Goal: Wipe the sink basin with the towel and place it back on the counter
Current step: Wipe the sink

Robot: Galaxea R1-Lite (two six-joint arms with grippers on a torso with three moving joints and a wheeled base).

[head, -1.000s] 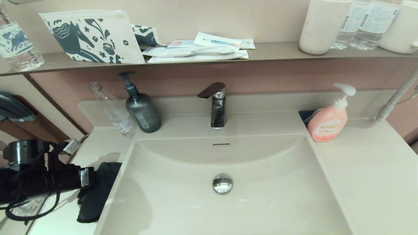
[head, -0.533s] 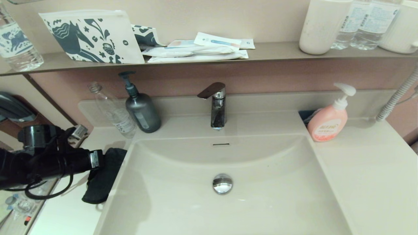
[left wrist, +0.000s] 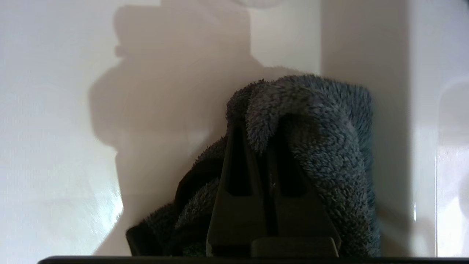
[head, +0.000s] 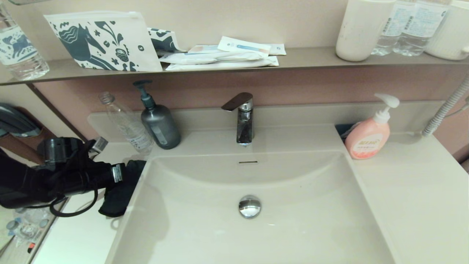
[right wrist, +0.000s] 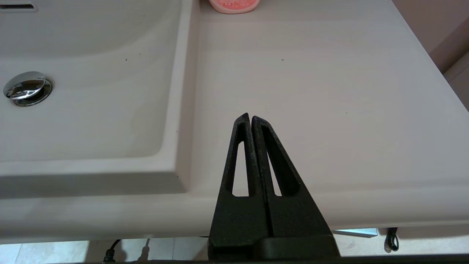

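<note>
Towel point(head: 121, 190) pinched in the left end effector point(left wrist: 262, 143), hanging over the desk point(head: 84, 234) just left of the sink basin point(head: 205, 234) rim. Just beyond, a clear bottle point(head: 126, 124) and grey pump bottle point(head: 158, 123). Right end effector point(right wrist: 250, 119) closed on nothing, parked over the near right desk, pink soap bottle point(head: 368, 135) farther back.

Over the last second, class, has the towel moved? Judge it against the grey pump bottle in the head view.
Yes. Held by the left gripper, the towel has moved away from the robot, along the counter beside the sink basin, toward the grey pump bottle.
</note>
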